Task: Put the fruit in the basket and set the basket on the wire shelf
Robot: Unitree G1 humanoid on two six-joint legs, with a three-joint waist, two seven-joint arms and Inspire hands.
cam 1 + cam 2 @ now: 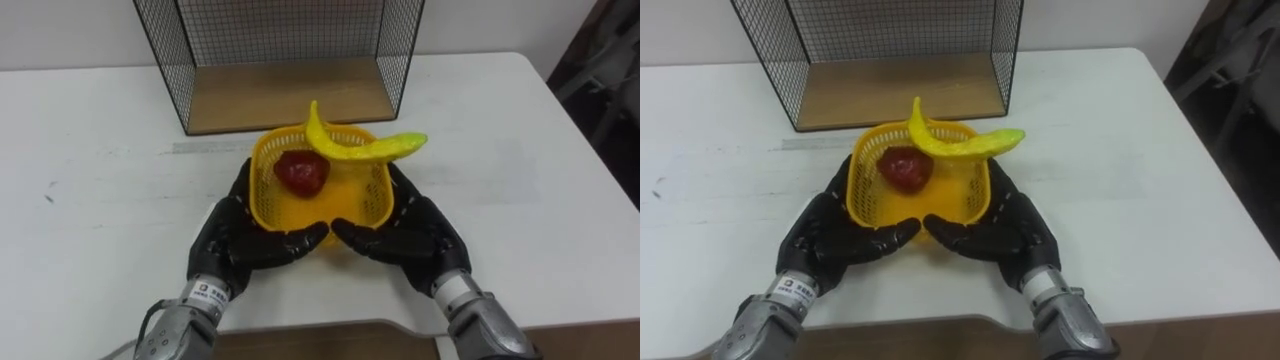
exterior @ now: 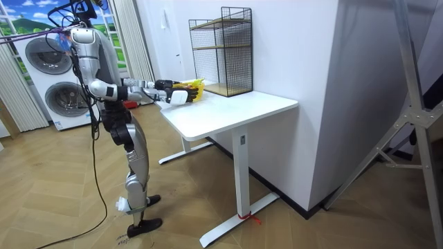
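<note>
Yellow basket (image 1: 350, 196) with banana (image 1: 365, 148), perhaps apple (image 1: 302, 172), between left hand (image 1: 235, 240), right hand (image 1: 415, 235)

basket (image 1: 352, 198) was yellow, open lattice. banana (image 1: 360, 150) yellow, tip greenish. round fruit (image 1: 302, 172) dark red. left hand (image 1: 235, 242), right hand (image 1: 415, 235) were black. table (image 1: 100, 180) white. wire shelf (image 1: 280, 30) black mesh, wood-brown board.

One basket (image 1: 345, 203) between two hands, the left hand (image 1: 235, 240) and the right hand (image 1: 412, 235). Inside it are one banana (image 1: 362, 150) and one red fruit (image 1: 302, 173). Beyond the hands stands one wire shelf (image 1: 290, 95) on one tabletop (image 1: 100, 180).
</note>
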